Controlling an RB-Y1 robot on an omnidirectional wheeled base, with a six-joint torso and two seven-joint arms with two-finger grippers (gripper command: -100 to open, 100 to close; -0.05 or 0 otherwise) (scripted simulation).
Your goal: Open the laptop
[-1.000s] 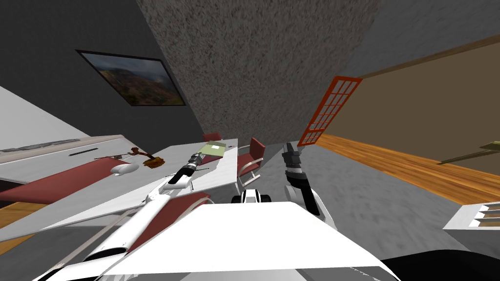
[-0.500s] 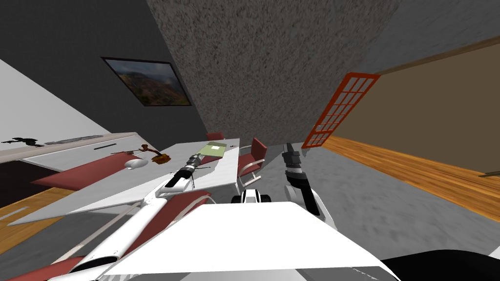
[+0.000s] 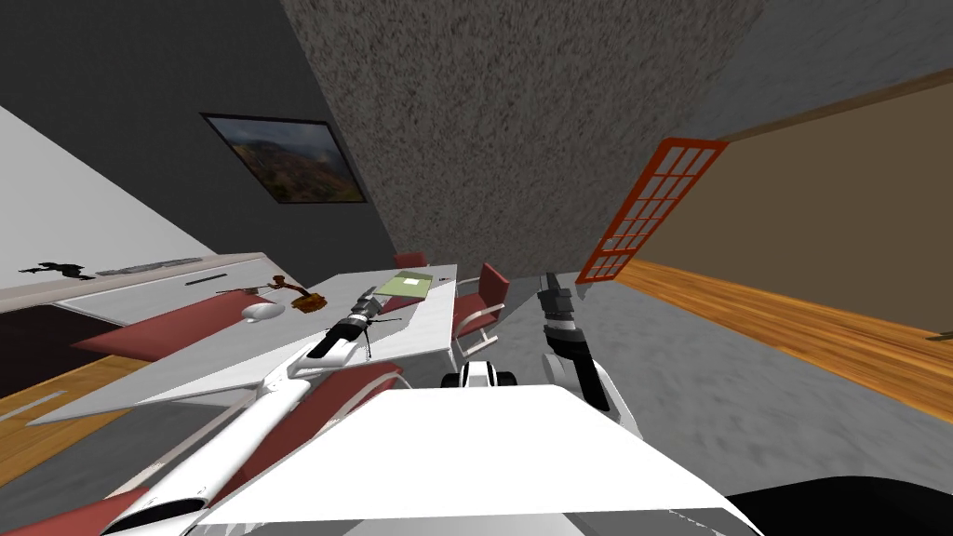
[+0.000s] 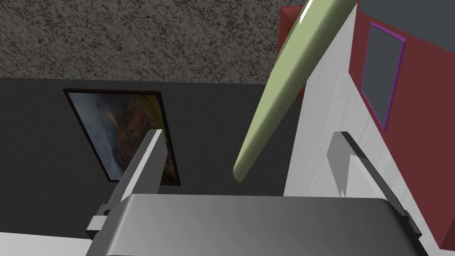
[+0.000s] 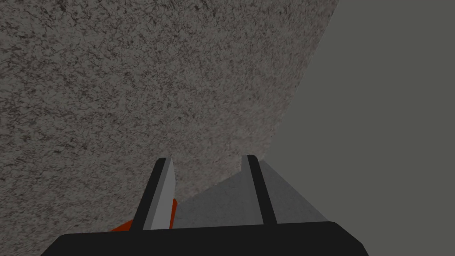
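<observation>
l gripper (image 4: 247,133) spread near laptop (image 4: 289,75)

Left arm (image 3: 279,395), at eleven o'clock: long white tube, black joint, grey-and-black ringed wrist. Right arm (image 3: 570,349), at one o'clock: dark with grey bands. Left gripper (image 4: 247,133) has a grey box, right gripper (image 5: 208,159) a black one, both with thin pale grey blades
</observation>
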